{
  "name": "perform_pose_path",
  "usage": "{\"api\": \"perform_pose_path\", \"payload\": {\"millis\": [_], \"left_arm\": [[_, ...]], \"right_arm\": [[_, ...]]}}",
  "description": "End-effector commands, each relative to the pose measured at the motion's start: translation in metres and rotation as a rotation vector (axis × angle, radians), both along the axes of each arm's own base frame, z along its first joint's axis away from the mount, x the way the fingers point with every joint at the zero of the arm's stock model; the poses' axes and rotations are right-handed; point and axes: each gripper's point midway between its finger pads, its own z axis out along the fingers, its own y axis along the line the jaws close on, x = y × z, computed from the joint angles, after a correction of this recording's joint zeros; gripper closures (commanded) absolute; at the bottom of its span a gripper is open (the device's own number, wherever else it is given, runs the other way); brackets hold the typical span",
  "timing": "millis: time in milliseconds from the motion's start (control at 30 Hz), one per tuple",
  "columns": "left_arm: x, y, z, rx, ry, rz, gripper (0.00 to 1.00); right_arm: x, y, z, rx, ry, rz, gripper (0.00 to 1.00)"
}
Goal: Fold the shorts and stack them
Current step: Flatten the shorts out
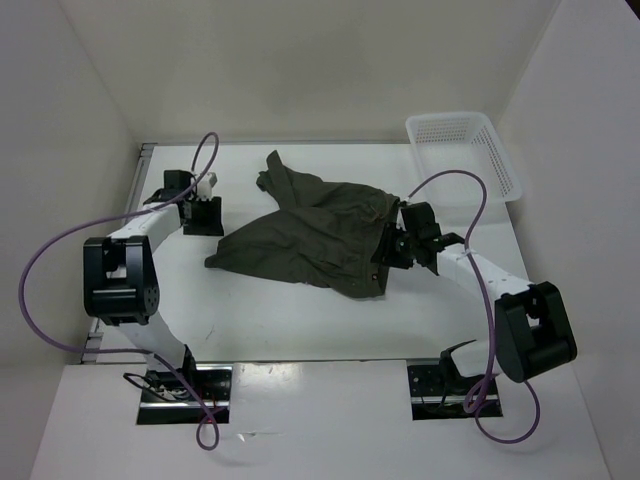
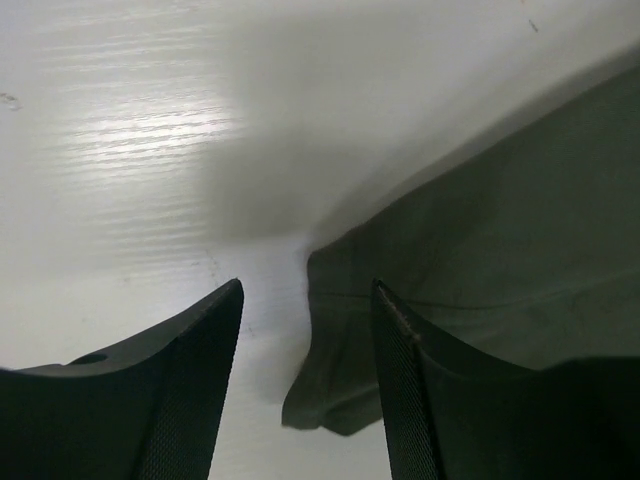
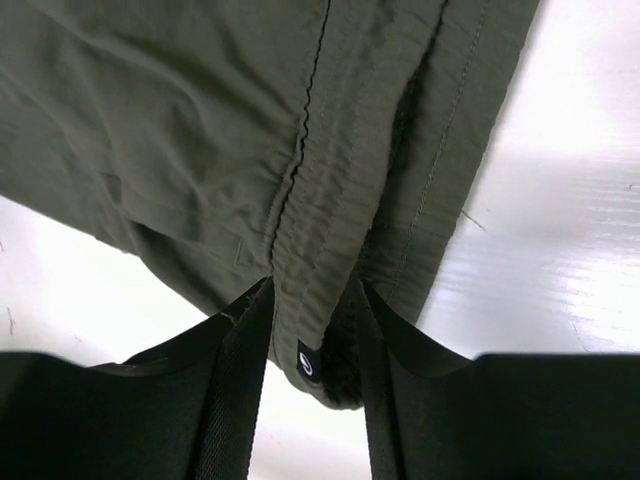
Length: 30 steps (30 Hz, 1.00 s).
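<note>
The shorts (image 1: 320,235) lie spread but rumpled across the middle of the desk (image 1: 300,320), not yet folded at all. One leg points toward the back wall and the other trails out toward my left side. My right pincer (image 3: 315,285) is at the right-hand edge of the cloth and is pinching a bunched ridge of the gathered waistband (image 3: 310,200). The fabric fills the gap between both fingers, and that end looks raised a little off the surface. My left pincer (image 2: 308,290) is spread, low over the desk, with a hem corner of the leg lying in the gap. That corner sits nearer my right-hand finger and clear of the other one, so nothing is gripped on this side. I judge this to be the very start of the fold: taking hold of both ends so the garment can be pulled flat. Next the left pincer needs to settle down over that corner and close on it, cloth only, without scraping the desk. Then both arms should draw apart just enough to take out the wrinkles before one half is carried over the other — too hard a pull and the waistband could slip from my right fingers. The white basket (image 1: 507,170) sits apart at the far right corner, well clear of the work.
</note>
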Motion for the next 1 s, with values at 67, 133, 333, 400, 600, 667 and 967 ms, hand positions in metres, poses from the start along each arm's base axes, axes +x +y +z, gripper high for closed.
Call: {"api": "perform_pose_path", "payload": {"millis": [67, 133, 333, 400, 600, 667, 967], "left_arm": [[0.010, -0.013, -0.020, -0.060, 0.012, -0.045, 0.39], [0.008, -0.018, -0.026, -0.090, 0.028, -0.062, 0.39], [-0.009, -0.035, -0.042, -0.180, 0.109, -0.105, 0.36], [-0.020, -0.034, -0.055, -0.176, 0.143, -0.097, 0.38], [-0.020, -0.037, -0.054, -0.188, 0.142, -0.104, 0.80], [-0.016, -0.036, -0.052, -0.188, 0.142, -0.104, 0.87], [-0.001, -0.030, -0.021, -0.174, 0.105, -0.092, 1.00]], "right_arm": [[0.019, -0.001, 0.015, 0.024, -0.085, -0.057, 0.57], [0.016, -0.002, 0.010, 0.018, -0.067, -0.057, 0.57], [0.004, 0.003, 0.000, -0.001, -0.021, -0.031, 0.43], [0.001, 0.005, -0.009, -0.010, 0.004, -0.022, 0.39], [0.001, 0.018, -0.031, 0.003, 0.083, 0.019, 0.38], [-0.004, 0.021, -0.042, 0.010, 0.129, 0.035, 0.39], [-0.004, 0.027, -0.034, 0.043, 0.097, 0.065, 0.85]]}}
